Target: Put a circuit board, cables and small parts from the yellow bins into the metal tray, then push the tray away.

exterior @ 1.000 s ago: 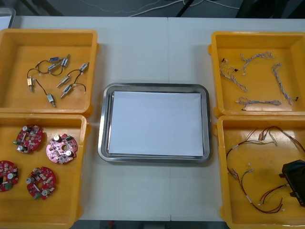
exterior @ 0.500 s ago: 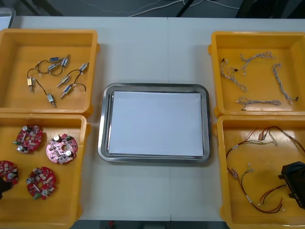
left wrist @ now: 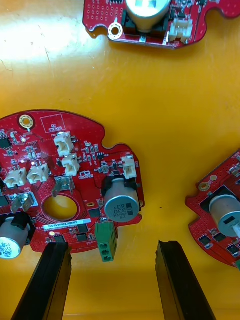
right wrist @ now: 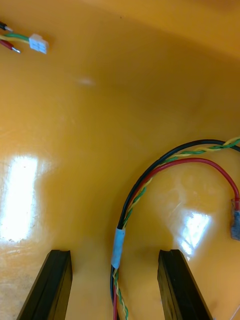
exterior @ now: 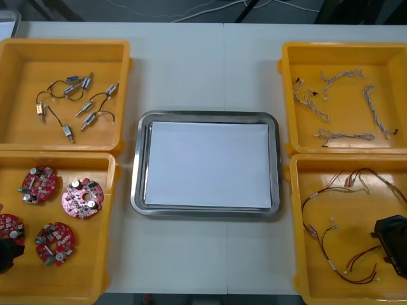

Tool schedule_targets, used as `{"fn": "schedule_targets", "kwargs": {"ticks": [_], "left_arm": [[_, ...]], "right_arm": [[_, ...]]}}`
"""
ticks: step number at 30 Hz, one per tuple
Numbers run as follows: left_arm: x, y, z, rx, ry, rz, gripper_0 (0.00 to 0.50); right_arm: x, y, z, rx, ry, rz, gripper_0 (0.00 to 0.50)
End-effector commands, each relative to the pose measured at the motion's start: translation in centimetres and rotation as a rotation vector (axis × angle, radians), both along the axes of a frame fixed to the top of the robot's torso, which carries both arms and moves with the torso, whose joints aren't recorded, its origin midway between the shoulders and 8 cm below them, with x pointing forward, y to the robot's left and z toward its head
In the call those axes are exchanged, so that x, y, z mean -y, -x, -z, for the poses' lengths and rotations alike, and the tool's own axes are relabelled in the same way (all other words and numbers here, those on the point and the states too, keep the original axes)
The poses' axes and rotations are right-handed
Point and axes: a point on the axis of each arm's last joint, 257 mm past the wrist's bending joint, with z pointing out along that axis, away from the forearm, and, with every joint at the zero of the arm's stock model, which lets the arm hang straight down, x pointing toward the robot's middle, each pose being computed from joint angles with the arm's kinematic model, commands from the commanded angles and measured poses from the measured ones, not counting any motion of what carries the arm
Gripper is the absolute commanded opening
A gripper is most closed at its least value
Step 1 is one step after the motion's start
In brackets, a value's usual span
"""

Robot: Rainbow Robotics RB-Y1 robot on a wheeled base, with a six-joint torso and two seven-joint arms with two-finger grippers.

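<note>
**A:** Where was the left gripper seen?

**B:** It was seen at the left edge of the near left yellow bin, low over the round red circuit boards. Four boards were counted there, lying flat and apart from one another. The gripper's fingers were held wide apart and nothing was gripped. A green connector on one board's edge lay just beyond the tips, in line with the gap.

**A:** And the right gripper?

**B:** It was found low in the near right yellow bin, toward that bin's right side, among the red and yellow cables. Its fingers were likewise spread, with nothing clamped. A taped bundle of black, red and yellow-green wires ran loose on the bin floor between them.

**A:** How was the metal tray placed?

**B:** It was set at the middle of the table, between the bins, and was white inside. The small metal parts were left in the far left bin, and the twisted blue and white cables in the far right one.
</note>
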Motion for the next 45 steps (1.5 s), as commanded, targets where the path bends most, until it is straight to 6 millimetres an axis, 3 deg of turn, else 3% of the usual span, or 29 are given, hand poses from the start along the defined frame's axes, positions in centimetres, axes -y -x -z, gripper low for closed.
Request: {"fn": "schedule_targets", "kwargs": {"ticks": [1, 13, 15, 17, 19, 20, 31, 34, 37, 39, 43, 45], "left_arm": [[0.4, 0.5, 1.2, -0.01, -0.014, 0.017, 0.5], [0.4, 0.3, 1.3, -0.012, -0.018, 0.008, 0.5], [0.4, 0.3, 1.3, -0.012, -0.017, 0.006, 0.5], [0.4, 0.3, 1.3, -0.012, -0.018, 0.002, 0.5], [0.4, 0.2, 1.3, -0.011, -0.017, 0.001, 0.5], [0.4, 0.2, 1.4, -0.013, -0.017, 0.0, 0.5], [0.3, -0.5, 1.4, -0.002, -0.017, -0.011, 0.497], [0.3, -0.4, 1.5, -0.004, -0.016, -0.012, 0.444], [0.3, -0.5, 1.4, -0.001, -0.018, -0.012, 0.347], [0.3, -0.5, 1.4, -0.002, -0.019, -0.012, 0.222], [0.4, -0.6, 1.5, 0.002, -0.017, -0.015, 0.111], [0.4, -0.7, 1.4, 0.004, -0.018, -0.015, 0.002]], "right_arm": [[-0.7, 1.1, 1.0, -0.017, -0.02, 0.019, 0.5], [-0.3, 1.0, 0.9, -0.006, -0.008, 0.014, 0.496], [-0.3, 0.9, 0.8, -0.005, -0.005, 0.011, 0.399], [-0.3, 0.9, 0.8, -0.005, -0.005, 0.009, 0.186], [-0.3, 0.9, 0.8, -0.005, -0.004, 0.008, 0.026], [-0.2, 0.9, 0.8, -0.006, -0.002, 0.006, 0.0], [-0.2, -0.3, -0.3, 0.01, 0.0, -0.013, 0.0], [-0.1, -0.9, -1.3, 0.005, 0.014, -0.033, 0.0], [0.0, -1.4, -3.2, 0.003, 0.048, -0.071, 0.0], [0.1, -1.7, -4.7, 0.006, 0.068, -0.087, 0.0], [0.0, -1.8, -6.8, 0.008, 0.091, -0.11, 0.0], [-0.1, -1.8, -7.9, 0.008, 0.107, -0.127, 0.0]]}}
